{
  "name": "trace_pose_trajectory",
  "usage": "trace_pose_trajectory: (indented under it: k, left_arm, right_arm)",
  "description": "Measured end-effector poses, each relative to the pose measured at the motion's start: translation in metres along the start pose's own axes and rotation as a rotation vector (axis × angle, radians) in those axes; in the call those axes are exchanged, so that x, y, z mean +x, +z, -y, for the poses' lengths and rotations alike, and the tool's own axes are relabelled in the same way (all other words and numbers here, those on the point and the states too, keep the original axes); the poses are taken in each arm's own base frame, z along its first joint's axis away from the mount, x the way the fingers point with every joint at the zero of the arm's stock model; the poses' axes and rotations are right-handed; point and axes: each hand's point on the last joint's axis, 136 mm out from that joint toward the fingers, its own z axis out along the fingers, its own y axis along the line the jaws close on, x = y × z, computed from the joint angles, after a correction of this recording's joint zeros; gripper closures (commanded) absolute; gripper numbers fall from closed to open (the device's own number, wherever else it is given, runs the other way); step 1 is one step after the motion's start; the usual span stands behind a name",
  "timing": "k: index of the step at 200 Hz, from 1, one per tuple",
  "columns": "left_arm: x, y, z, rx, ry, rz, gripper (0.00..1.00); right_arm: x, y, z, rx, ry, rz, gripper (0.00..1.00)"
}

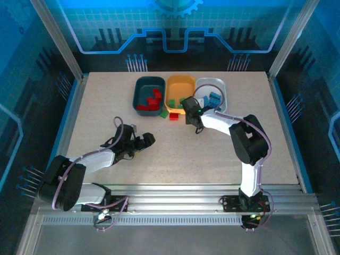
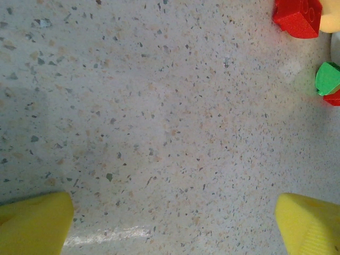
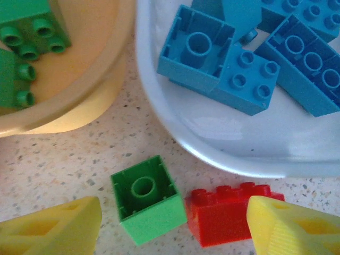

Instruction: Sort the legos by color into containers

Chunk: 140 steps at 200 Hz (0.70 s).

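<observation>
Currently I have both sets of jaws apart, with nothing clamped in either.

From the top camera I see three trays in a row at the far middle of the worktop (image 1: 106,106). The teal tray (image 1: 149,79) is on the left with red bricks (image 1: 151,101) in it. The orange tray (image 1: 180,78) is in the middle with green bricks (image 1: 173,102). The white tray (image 1: 220,85) is on the right with blue bricks (image 1: 213,99). Just near of the teal and orange trays, a loose green brick (image 1: 164,113) and a loose red brick (image 1: 174,116) lie side by side on the worktop.

The right jaws hang at the near edge of the orange and white trays. On the right wrist camera their yellow fingers (image 3: 50,231) straddle a green one (image 3: 149,199) lying hollow side up and a red one (image 3: 226,215) to its right. These two are touching or nearly so. The red one's right end goes behind the right-hand finger. Both lie on the worktop just near of the white tray's rim. They are not the pair seen from above.

The left jaws sit at the near left, well apart from the trays. On the left wrist camera their fingers (image 2: 34,223) stand wide over bare worktop. A red block (image 2: 297,16) shows at the top right corner, and a green block (image 2: 328,77) touches another red piece (image 2: 333,98) at the right edge.
</observation>
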Motion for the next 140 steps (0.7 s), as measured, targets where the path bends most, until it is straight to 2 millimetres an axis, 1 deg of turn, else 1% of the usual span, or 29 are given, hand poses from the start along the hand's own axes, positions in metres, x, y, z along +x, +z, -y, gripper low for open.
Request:
trace_pose_trajectory:
  k: [16, 32, 59, 82, 100, 125, 132, 140]
  left_arm:
    - [0.000, 0.000, 0.000, -0.001, 0.000, -0.001, 0.01]
    - [0.000, 0.000, 0.000, 0.000, 0.000, -0.001, 0.01]
    - [0.000, 0.001, 0.000, -0.001, 0.000, -0.002, 0.01]
    - [0.000, 0.001, 0.000, 0.000, -0.001, -0.003, 0.01]
    - [0.000, 0.001, 0.000, 0.000, 0.000, -0.002, 0.01]
    - [0.000, 0.000, 0.000, 0.000, 0.000, -0.002, 0.01]
    - [0.000, 0.000, 0.000, 0.001, 0.000, -0.002, 0.01]
    - [0.000, 0.000, 0.000, 0.001, 0.000, -0.002, 0.01]
  right_arm:
    - [0.002, 0.007, 0.005, 0.011, -0.012, -0.013, 0.27]
    - [0.005, 0.010, 0.006, 0.011, -0.023, -0.014, 0.28]
    - [0.007, 0.009, 0.004, 0.003, -0.028, -0.001, 0.28]
    - [0.016, 0.003, 0.004, -0.014, -0.025, 0.009, 0.29]
    - [0.034, -0.012, 0.002, -0.049, -0.026, 0.005, 0.29]
    - [0.073, -0.047, -0.003, -0.108, -0.071, -0.038, 0.28]
    - [0.080, -0.056, -0.003, -0.121, -0.086, -0.045, 0.27]
    - [0.082, -0.066, -0.002, -0.134, -0.090, -0.043, 0.26]
